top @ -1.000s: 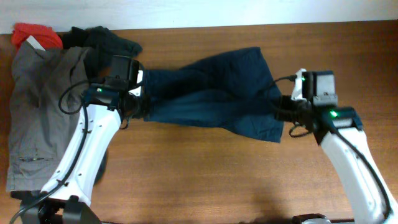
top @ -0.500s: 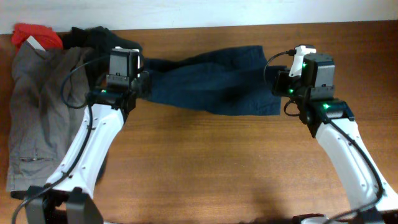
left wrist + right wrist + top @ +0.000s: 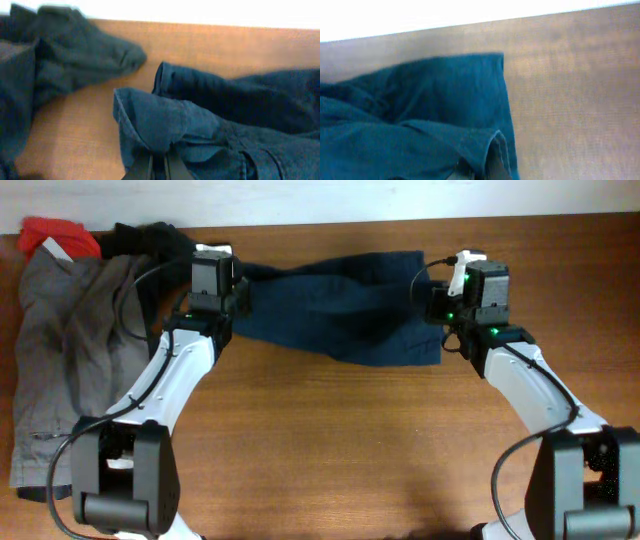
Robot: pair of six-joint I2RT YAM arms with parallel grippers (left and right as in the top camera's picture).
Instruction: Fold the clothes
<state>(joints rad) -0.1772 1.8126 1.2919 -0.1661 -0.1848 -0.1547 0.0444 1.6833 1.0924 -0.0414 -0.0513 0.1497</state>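
Note:
The navy-blue shorts (image 3: 335,308) lie stretched across the far middle of the table, folded over on themselves. My left gripper (image 3: 232,298) is shut on their left edge; the left wrist view shows the cloth (image 3: 165,125) bunched between the fingers (image 3: 159,167). My right gripper (image 3: 437,302) is shut on their right edge, with a folded hem (image 3: 485,140) pinched in the fingers (image 3: 480,172). The grey trousers (image 3: 55,350) lie at the far left. The black garment (image 3: 160,242) and the small red piece (image 3: 55,235) lie at the back left corner.
The wooden table (image 3: 350,450) stretches towards me below the shorts. Its back edge (image 3: 400,222) meets a white wall just behind the shorts. The black garment also shows in the left wrist view (image 3: 75,45).
Both grippers have carried the near edge of the shorts away from me to the back, laying it over the far half. The shorts now form a narrower band.

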